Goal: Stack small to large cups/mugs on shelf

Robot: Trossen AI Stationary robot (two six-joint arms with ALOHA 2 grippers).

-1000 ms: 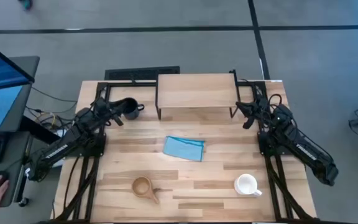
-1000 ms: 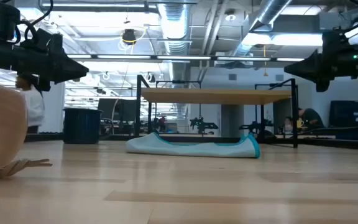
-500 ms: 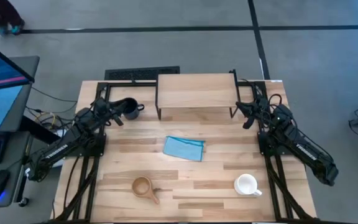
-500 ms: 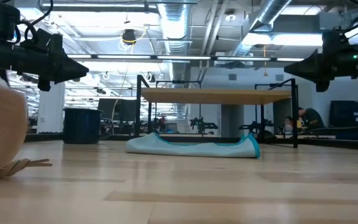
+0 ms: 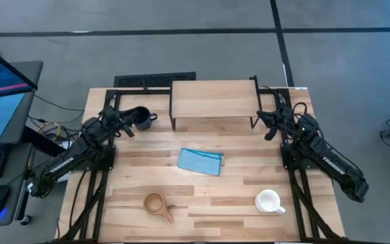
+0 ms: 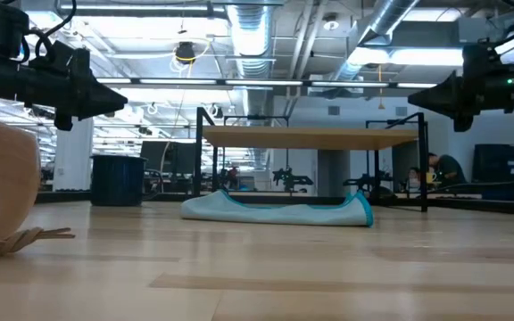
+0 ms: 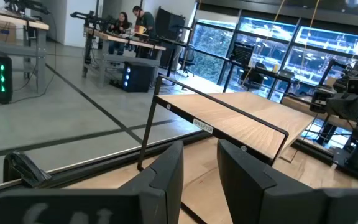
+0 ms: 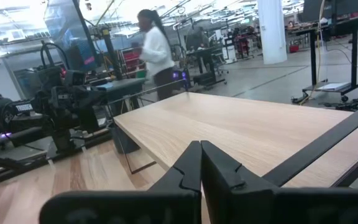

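Starting left: left end effector (image 5: 128, 127) hovers with fingers spread beside the navy mug (image 5: 141, 118), likely rigid and heavy, so grip its rim. The light wooden cup (image 5: 155, 202) sits near the front; its flat handle helps. A blue cloth (image 5: 200, 161) lies before the bare shelf (image 5: 213, 99). White mug (image 5: 269, 200), probably fragile, front right. Right end effector (image 5: 270, 126) waits pressed together.

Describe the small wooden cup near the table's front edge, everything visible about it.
The small tan wooden cup stands upright with its mouth open upward and looks empty. It seems carved from light wood, with a round bowl and a flat handle running out toward the front right. It rests on the wooden tabletop, in front of the blue folded cloth and left of the white mug. Nothing else touches it.
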